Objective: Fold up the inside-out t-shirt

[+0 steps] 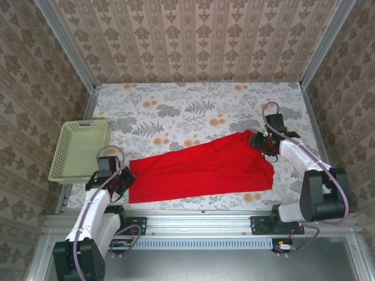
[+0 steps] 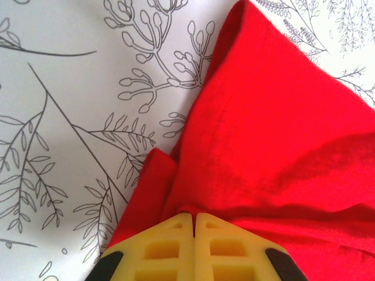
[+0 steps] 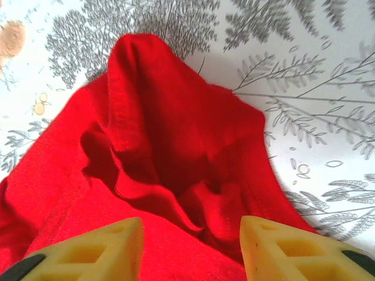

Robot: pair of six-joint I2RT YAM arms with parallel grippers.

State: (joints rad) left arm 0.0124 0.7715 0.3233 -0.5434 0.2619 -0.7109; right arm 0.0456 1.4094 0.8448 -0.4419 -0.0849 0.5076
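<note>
floral table (image 1: 176, 96), walls (image 1: 199, 41) on three sides, back half bare. basket (image 1: 79, 149) at the left edge. left gripper (image 1: 125, 178) clamped on the left corner of the shirt (image 1: 202, 167), near the front edge. shirt spread flat across front centre. right gripper (image 1: 258, 143) jaws apart over the bunched right corner, side wall near.

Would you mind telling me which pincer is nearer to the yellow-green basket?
Left. The left pincer sits beside the basket; the right pincer is at the opposite end of the t-shirt.

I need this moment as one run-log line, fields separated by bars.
left claw: shut on t-shirt edge | right claw: open over t-shirt | t-shirt: spread across table | basket: apart, left
</note>
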